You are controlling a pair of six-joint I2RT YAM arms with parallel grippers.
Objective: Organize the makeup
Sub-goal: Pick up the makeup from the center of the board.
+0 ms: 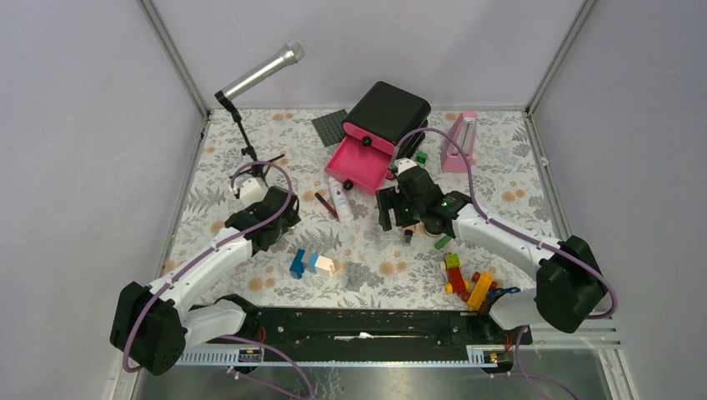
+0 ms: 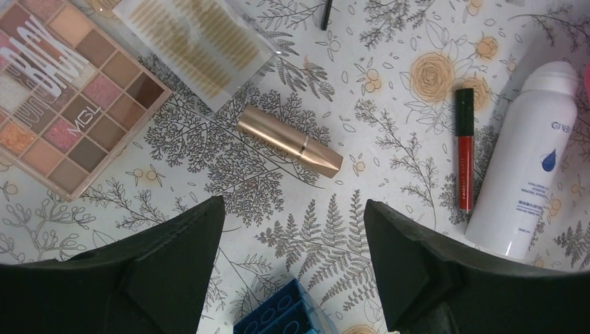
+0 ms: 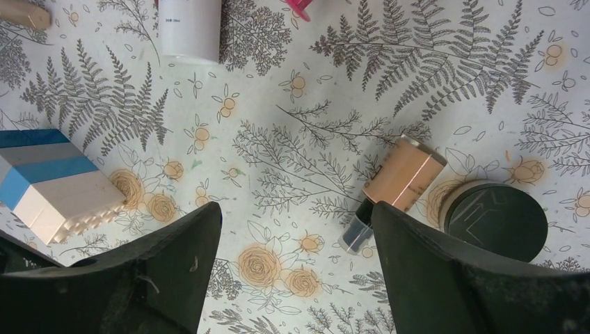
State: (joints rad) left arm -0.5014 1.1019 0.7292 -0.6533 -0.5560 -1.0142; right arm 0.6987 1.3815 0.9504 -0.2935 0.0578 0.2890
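arms: white links, black joints | cables: purple (thin loops) | claws: black wedges

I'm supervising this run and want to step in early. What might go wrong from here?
The rose-gold lipstick lies on its side ahead of the open left end effector; being round, it may roll when gripped. The peach bottle lies close beside the round black compact, so the open right end effector could knock the compact while taking the bottle.
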